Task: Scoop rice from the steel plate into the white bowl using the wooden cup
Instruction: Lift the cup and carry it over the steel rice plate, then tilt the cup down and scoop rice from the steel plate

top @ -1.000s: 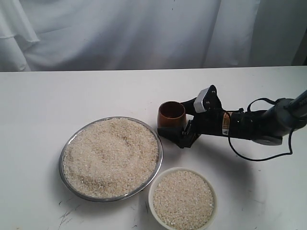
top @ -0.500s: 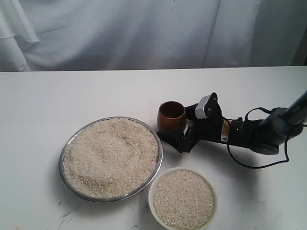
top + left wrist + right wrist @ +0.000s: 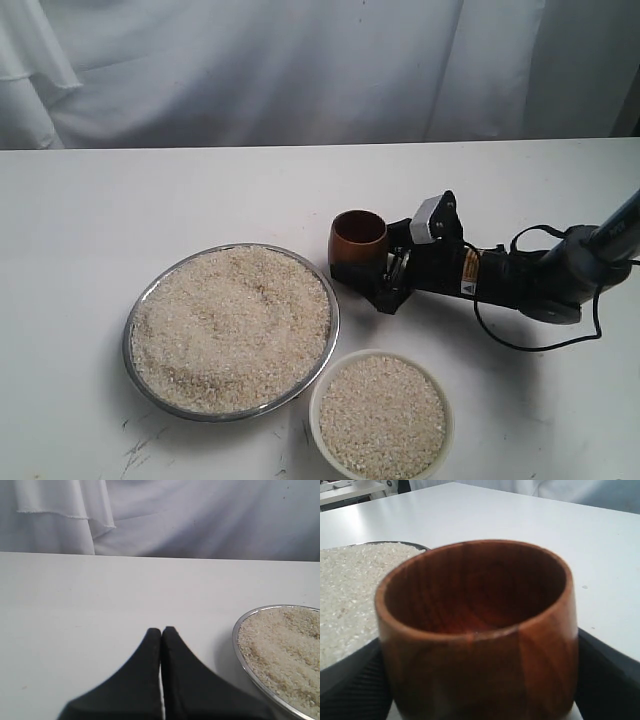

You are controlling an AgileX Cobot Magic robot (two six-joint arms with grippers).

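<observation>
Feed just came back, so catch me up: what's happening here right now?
The right gripper has a finger on each side of the wooden cup, which stands upright and empty beside the steel plate; a firm grip can't be confirmed. The plate is heaped with rice, and the white bowl holds rice too. The left gripper sits shut well away from the plate, holding nothing.

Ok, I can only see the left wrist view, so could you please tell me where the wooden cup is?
Observer: The wooden cup stands upright beside the steel plate, flanked by the right gripper.
Operator: Is there anything in it?
Observer: No, the right wrist view shows only bare wood inside.
Operator: And where is the white bowl?
Observer: The white bowl sits near the plate, apart from the cup, filled with rice.
</observation>
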